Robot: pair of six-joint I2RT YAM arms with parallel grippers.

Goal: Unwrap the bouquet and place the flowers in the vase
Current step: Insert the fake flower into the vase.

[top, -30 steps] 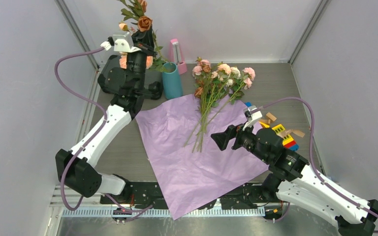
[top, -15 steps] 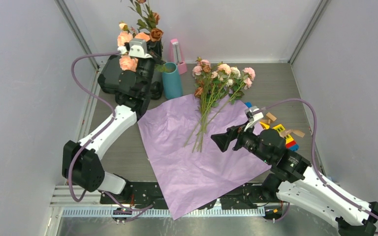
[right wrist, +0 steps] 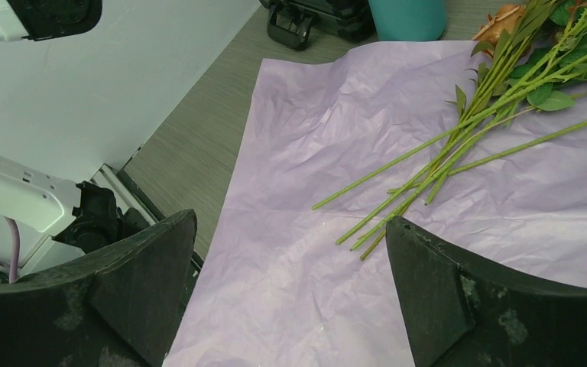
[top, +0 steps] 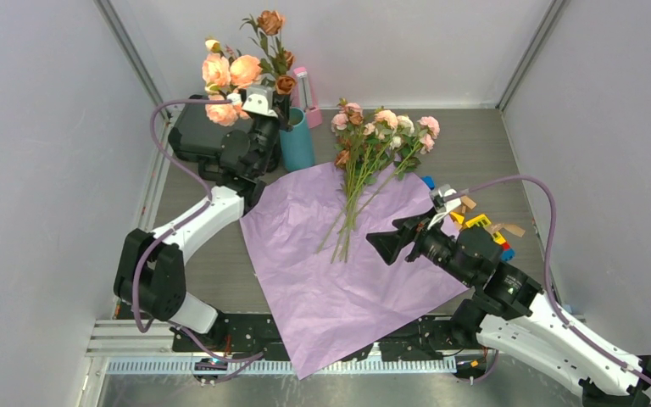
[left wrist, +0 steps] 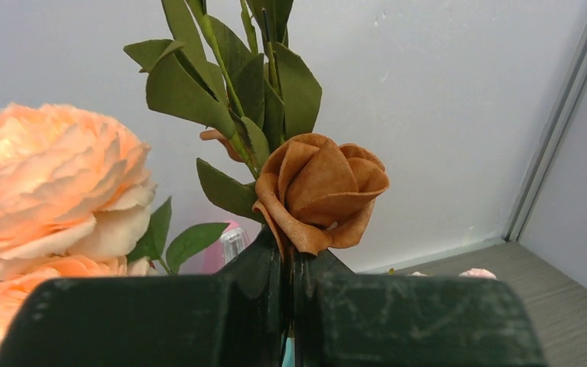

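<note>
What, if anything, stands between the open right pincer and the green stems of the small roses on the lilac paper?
Nothing visible does. The right pincer stands open over the crinkled lilac paper, and only bare paper lies between it and the thin green stems of the small pink and cream roses.

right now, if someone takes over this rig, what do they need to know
Left gripper: shut on brown roses, raised beside the vase.
Right gripper: open, empty, over the paper.
Done: paper lies open and flat; the flowers lie loose across its far edge.
To do: get the flowers into the vase. Whether the held stems reach into it cannot be told.
</note>
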